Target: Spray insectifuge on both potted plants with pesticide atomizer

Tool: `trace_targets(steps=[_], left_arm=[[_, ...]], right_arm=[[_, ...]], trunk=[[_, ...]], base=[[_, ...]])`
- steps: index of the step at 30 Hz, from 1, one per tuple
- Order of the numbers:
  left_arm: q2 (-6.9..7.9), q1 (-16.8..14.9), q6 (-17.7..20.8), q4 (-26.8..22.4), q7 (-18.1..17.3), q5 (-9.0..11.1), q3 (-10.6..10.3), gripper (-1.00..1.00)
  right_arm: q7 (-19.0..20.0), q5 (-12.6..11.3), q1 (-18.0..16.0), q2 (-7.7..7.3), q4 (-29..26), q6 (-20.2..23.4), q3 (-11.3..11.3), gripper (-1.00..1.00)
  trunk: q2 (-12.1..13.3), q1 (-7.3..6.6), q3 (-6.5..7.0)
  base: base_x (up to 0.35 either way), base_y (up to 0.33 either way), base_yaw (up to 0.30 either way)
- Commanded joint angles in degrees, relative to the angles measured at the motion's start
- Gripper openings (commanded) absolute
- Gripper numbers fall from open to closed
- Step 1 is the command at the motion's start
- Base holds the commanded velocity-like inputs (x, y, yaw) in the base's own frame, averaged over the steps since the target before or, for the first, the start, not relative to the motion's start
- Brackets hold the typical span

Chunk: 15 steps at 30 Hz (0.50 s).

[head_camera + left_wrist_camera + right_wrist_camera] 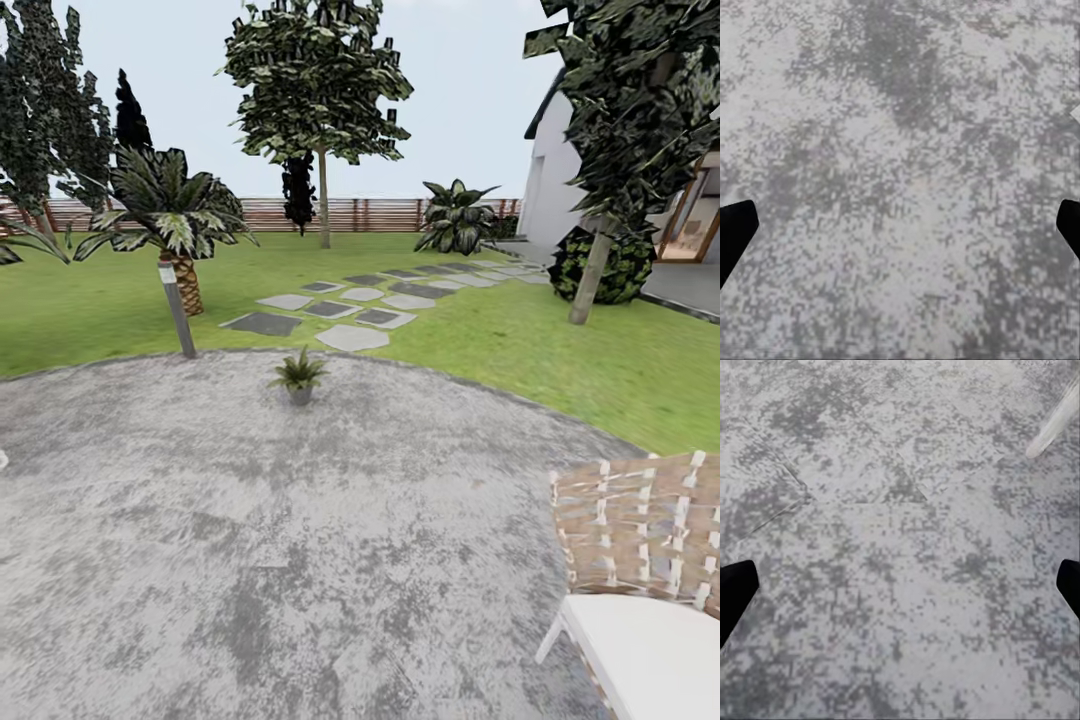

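standing near the far edge of the round grey stone patio [300, 560], one small potted plant [298, 376] shows in the head view, a rosette of pointed green leaves in a tiny grey pot. it sits alone on the stone, just short of the lawn [560, 350]. a leaning grey post [178, 312] rises from the patio's edge to the left of it, close in front of a palm [172, 215] with a woven trunk. flat stepping stones [350, 310] run away across the grass toward a white house [555, 170] at the right. a wooden slat fence [370, 213] closes the back of the garden, with a tall tree [320, 90] before it. a wicker chair [650, 570] with a white seat stands at the near right on the patio.

the left pincer [900, 232] looks straight down on bare mottled stone; its dark fingertips [733, 236] sit far apart at the frame's sides, wide open, holding nothing. the right pincer [900, 592] is the same, spread wide and empty over the stone, with a pale chair leg [1057, 420] near a corner.
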Motion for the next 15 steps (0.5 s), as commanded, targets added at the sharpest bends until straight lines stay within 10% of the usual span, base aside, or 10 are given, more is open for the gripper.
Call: trace_targets(steps=[1, 15], left_arm=[[-0.02, -0.05, -0.18, 0.07, -0.03, 0.11, 0.12, 1.00], [-0.03, -0.05, -0.19, 0.07, -0.03, 0.03, 0.12, 1.00]], right_arm=[[0.02, 0.06, -0.02, 0.01, 0.01, -0.17, -0.14, 1.00], [0.10, 0.06, -0.02, -0.11, 0.01, -0.17, -0.12, 1.00]], trunk=[[-0.02, 0.03, -0.09], [-0.02, 0.03, -0.12]], base=[[0.337, 0.117, 0.160], [0.337, 0.113, 0.013]])
